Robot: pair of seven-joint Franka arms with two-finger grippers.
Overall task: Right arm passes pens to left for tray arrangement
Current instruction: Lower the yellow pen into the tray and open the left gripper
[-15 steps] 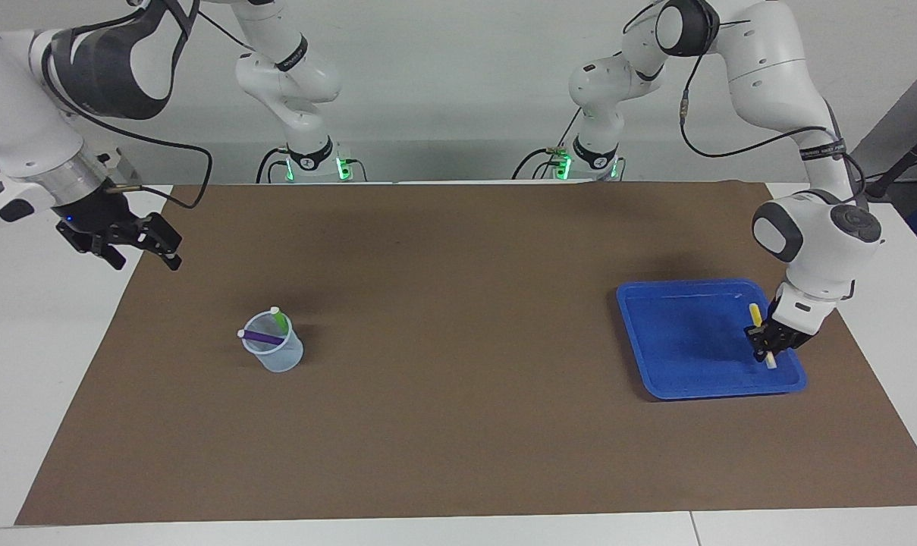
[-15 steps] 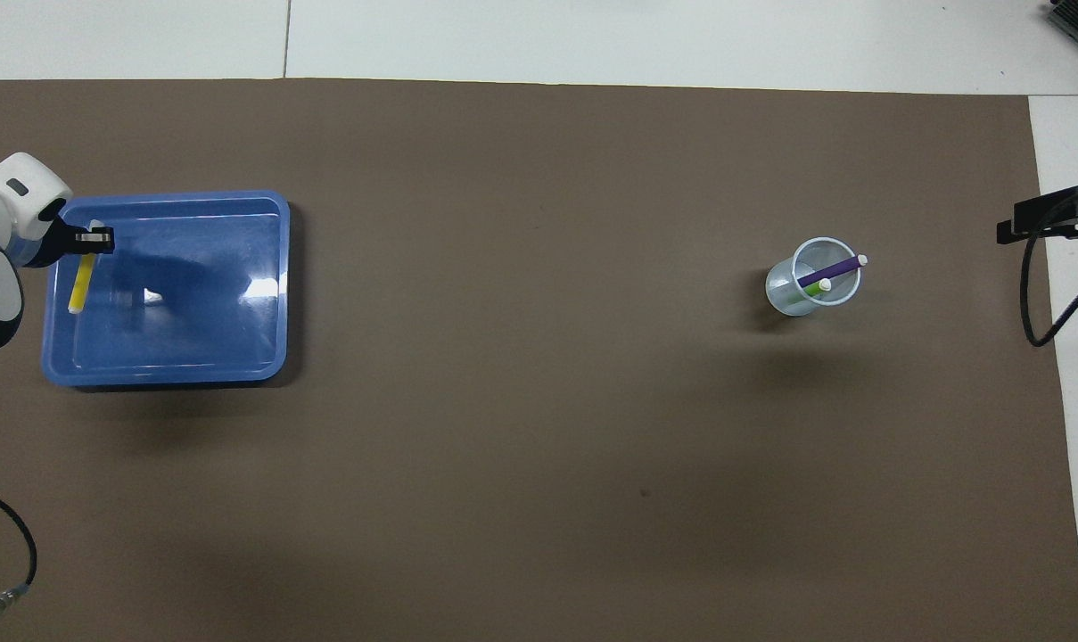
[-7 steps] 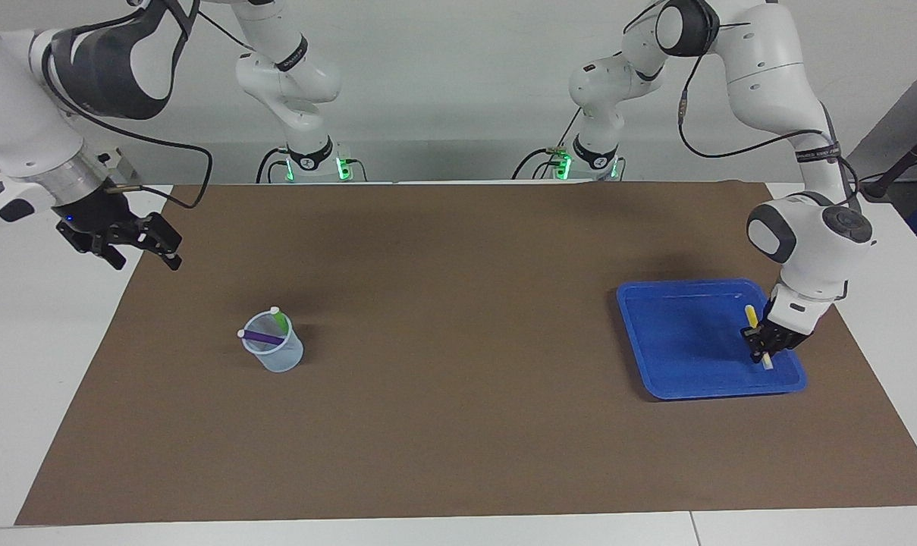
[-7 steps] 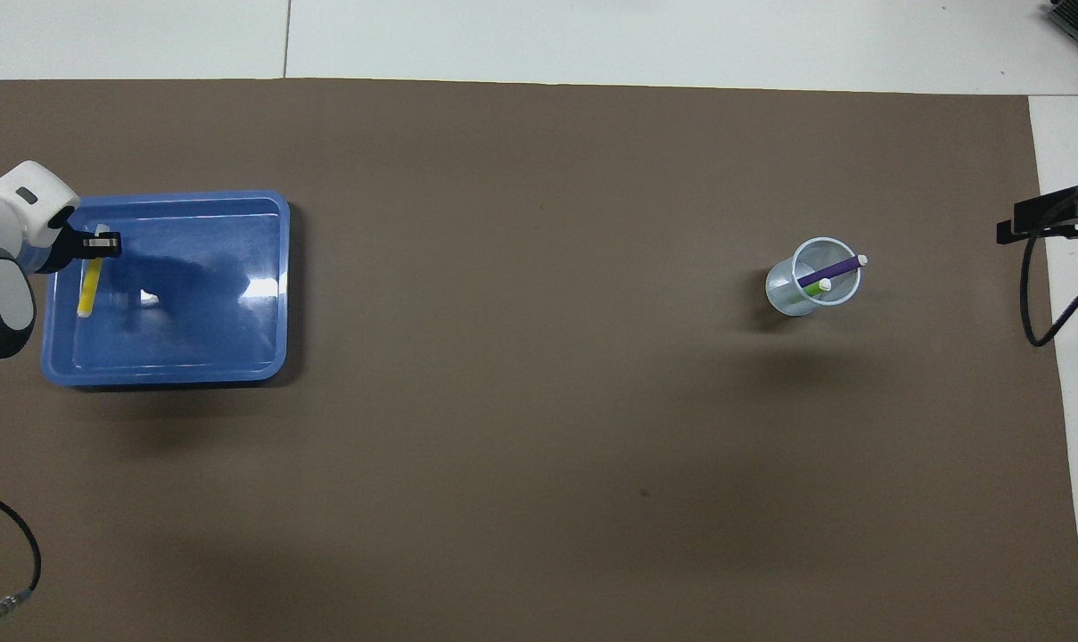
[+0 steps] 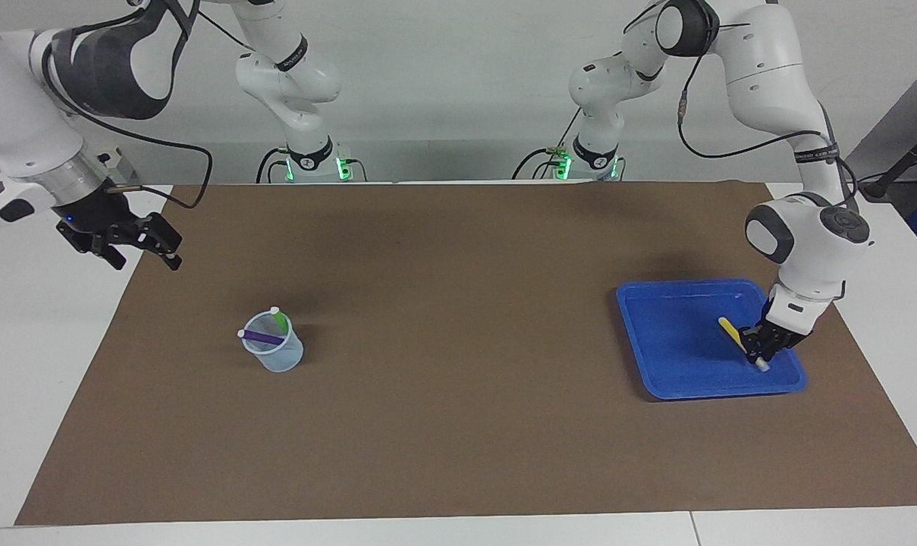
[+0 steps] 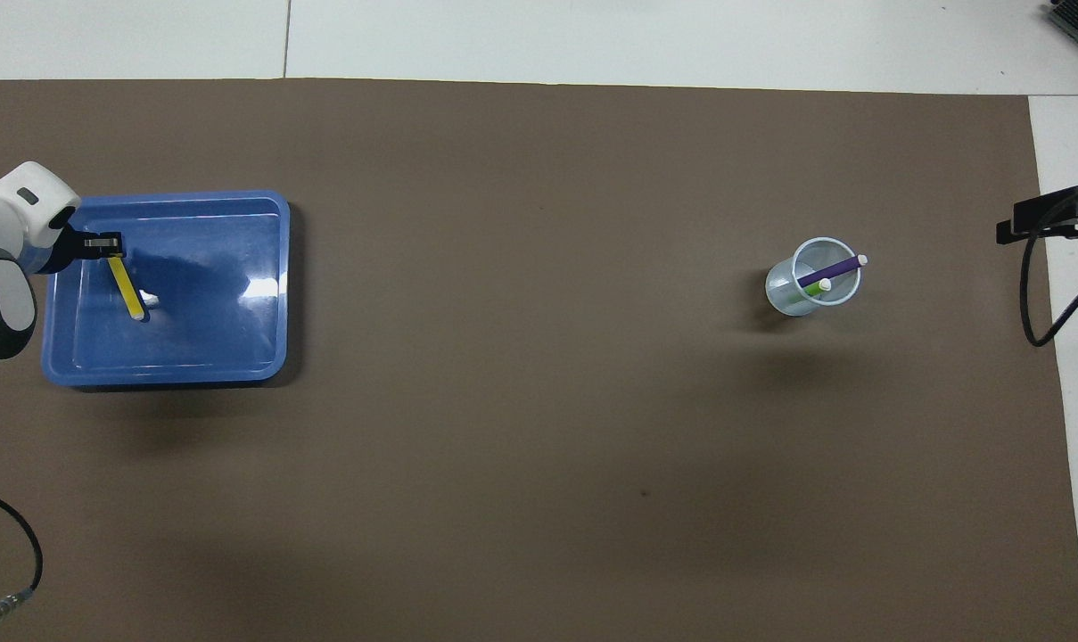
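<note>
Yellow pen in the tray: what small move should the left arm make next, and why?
Probably open the left claw wider and back away. The yellow pen already slants low inside the blue tray, its whitish end at the claw looking close to the floor. The purple pen and green pen wait in the cup.

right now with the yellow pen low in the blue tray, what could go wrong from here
1. The left gripper has just let go of the yellow pen, tilted inside the blue tray; released like this, it may roll or settle crooked.
2. It works close to the tray's rim, so pulling away carelessly could nudge the tray.
3. The purple pen and green pen lean in the light clear cup; the waiting right gripper might tip it.
</note>
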